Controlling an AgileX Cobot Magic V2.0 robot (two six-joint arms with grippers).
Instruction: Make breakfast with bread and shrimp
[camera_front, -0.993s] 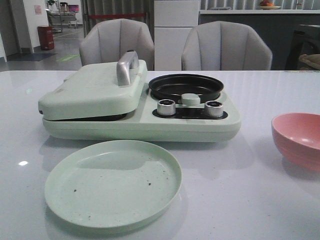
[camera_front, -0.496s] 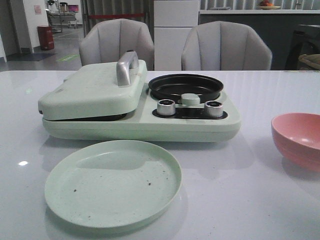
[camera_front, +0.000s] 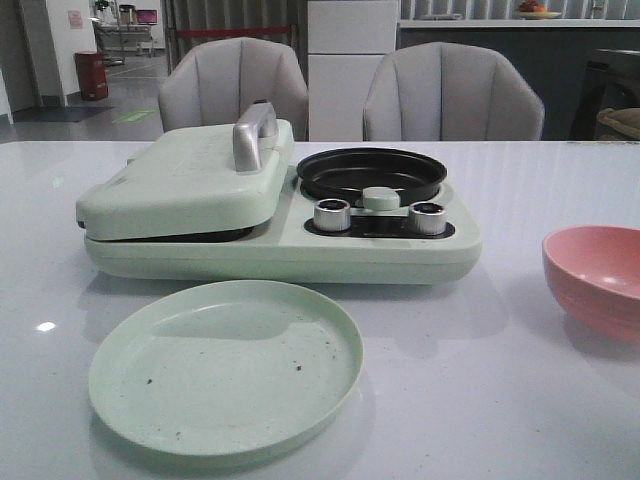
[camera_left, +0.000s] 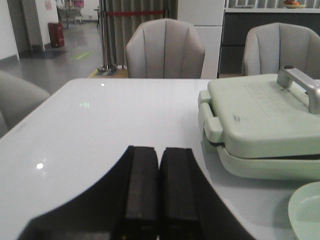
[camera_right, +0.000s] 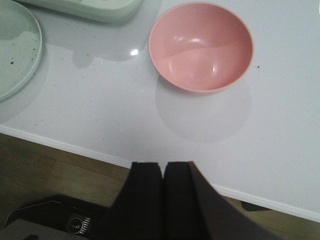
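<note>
White table (camera_front: 520, 400): lidded cooker (camera_front: 180, 180) hides its inside; both claws (camera_left: 159, 185) (camera_right: 163, 195) clenched, empty.

No text, brand, number or sign could be read anywhere. The pale green breakfast maker (camera_front: 280, 215) showed no legible name on its closed lid (camera_front: 190, 180), and its two silver knobs (camera_front: 333, 214) carried markings too small to make out. The green plate (camera_front: 226, 366) and the pink bowl (camera_front: 597, 278) were plain. A small pinkish notice on the far wall (camera_front: 76, 18) was too blurred to read, and the red bin (camera_front: 91, 75) beneath it bore no lettering that could be told. Faint embossed lines on the lid in the left wrist view formed no readable characters.
</note>
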